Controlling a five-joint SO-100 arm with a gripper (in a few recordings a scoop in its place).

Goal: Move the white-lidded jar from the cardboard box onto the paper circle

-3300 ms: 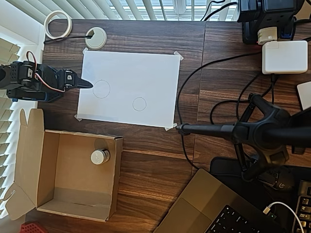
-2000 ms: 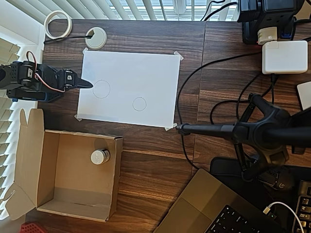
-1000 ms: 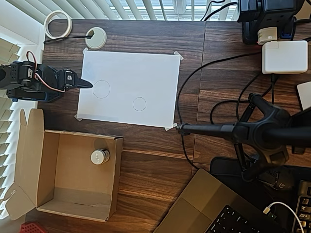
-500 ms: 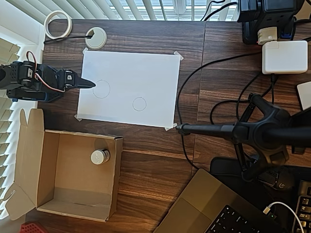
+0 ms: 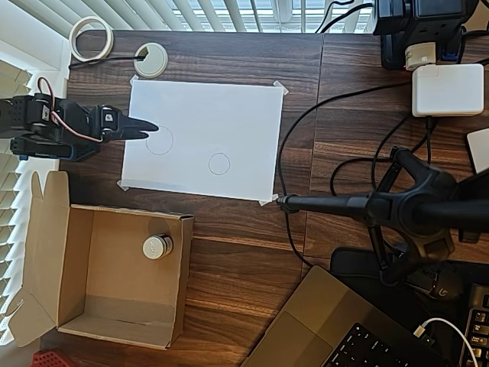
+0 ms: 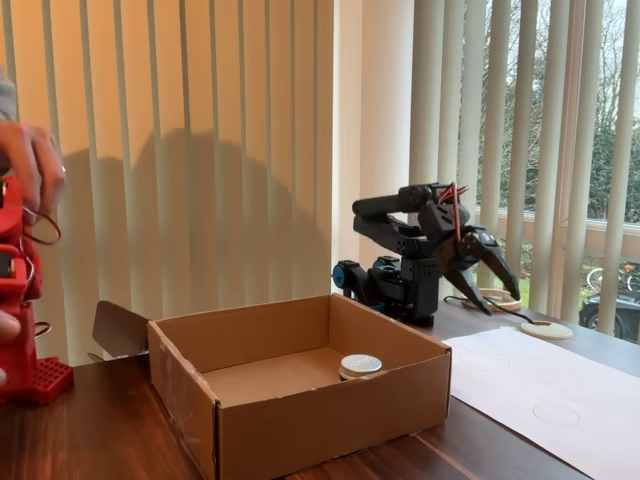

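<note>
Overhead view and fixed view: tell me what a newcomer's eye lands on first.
The big open cardboard box at the lower left of the overhead view draws the eye, with the white-lidded jar standing inside near its upper wall. Next comes the white sheet of paper taped to the dark wooden table, bearing two pencil circles. The black arm's hand points at the sheet's left edge, beside the larger circle.

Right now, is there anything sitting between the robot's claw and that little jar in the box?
In the overhead view, only part of the white sheet, bare wooden table and the cardboard box wall separate the end effector from the white-lidded jar.
</note>
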